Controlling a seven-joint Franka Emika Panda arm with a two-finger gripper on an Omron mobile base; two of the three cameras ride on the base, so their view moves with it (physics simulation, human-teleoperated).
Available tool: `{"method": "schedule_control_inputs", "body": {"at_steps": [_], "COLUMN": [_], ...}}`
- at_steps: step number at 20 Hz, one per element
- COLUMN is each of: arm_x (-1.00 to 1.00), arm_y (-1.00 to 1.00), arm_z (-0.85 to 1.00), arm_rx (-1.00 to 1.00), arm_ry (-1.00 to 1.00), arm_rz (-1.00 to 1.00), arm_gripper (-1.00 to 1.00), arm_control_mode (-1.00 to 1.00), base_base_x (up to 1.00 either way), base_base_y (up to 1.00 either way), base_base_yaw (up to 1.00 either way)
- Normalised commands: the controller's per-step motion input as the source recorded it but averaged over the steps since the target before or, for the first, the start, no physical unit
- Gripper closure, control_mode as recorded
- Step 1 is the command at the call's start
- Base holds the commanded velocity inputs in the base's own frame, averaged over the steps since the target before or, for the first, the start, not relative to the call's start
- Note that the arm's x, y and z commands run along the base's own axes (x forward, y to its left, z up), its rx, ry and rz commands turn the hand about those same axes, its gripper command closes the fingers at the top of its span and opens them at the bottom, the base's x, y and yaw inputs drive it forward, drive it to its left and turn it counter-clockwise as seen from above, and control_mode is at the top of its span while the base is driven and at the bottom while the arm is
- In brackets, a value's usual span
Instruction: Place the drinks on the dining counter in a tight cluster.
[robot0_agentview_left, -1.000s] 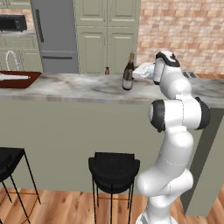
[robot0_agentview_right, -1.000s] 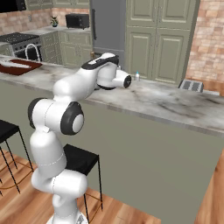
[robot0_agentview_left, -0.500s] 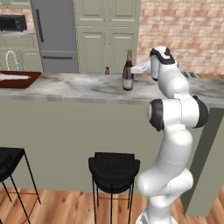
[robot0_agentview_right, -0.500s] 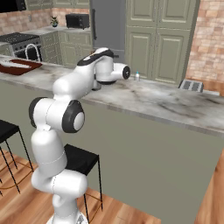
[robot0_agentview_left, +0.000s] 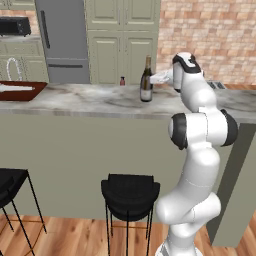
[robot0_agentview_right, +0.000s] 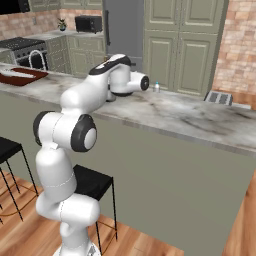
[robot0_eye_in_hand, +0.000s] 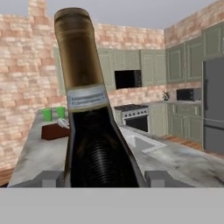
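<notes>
The arm (robot0_agentview_left: 197, 150) was glossy white, built of rounded tubular segments that swelled into bulbous housings. Dark charcoal discs capped its joints (robot0_agentview_right: 84, 138), each ringed by a thin black seam. A black strip ran along the top of the wrist link (robot0_agentview_right: 107, 65). The base segment (robot0_agentview_left: 187, 210) was a smooth white bulb.

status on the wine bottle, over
Gripper around wine bottle, grip unconfirmed. Bottle upright on dining counter. Maroon bottle behind it, water bottle apart.

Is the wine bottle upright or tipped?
Upright: the wine bottle stands on its base on the counter, neck straight up, with the tool at its side.
</notes>
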Motion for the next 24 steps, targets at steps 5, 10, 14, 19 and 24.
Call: {"method": "schedule_control_inputs", "body": {"at_steps": [5, 10, 14, 19, 24], "arm_x": [0.0, 0.0, 0.0, 0.0, 0.0], "arm_y": [0.0, 0.0, 0.0, 0.0, 0.0], "arm_z": [0.0, 0.0, 0.0, 0.0, 0.0], "arm_rx": [0.0, 0.0, 0.0, 0.0, 0.0], "arm_ry": [-0.09, 0.0, 0.0, 0.0, 0.0], "arm_rz": [0.0, 0.0, 0.0, 0.0, 0.0], "arm_gripper": [1.0, 1.0, 1.0, -1.0, -1.0], "arm_control_mode": [-1.0, -1.0, -1.0, -1.0, -1.0], "base_base_x": [0.0, 0.0, 0.0, 0.0, 0.0], "base_base_y": [0.0, 0.0, 0.0, 0.0, 0.0], "base_base_yaw": [0.0, 0.0, 0.0, 0.0, 0.0]}}
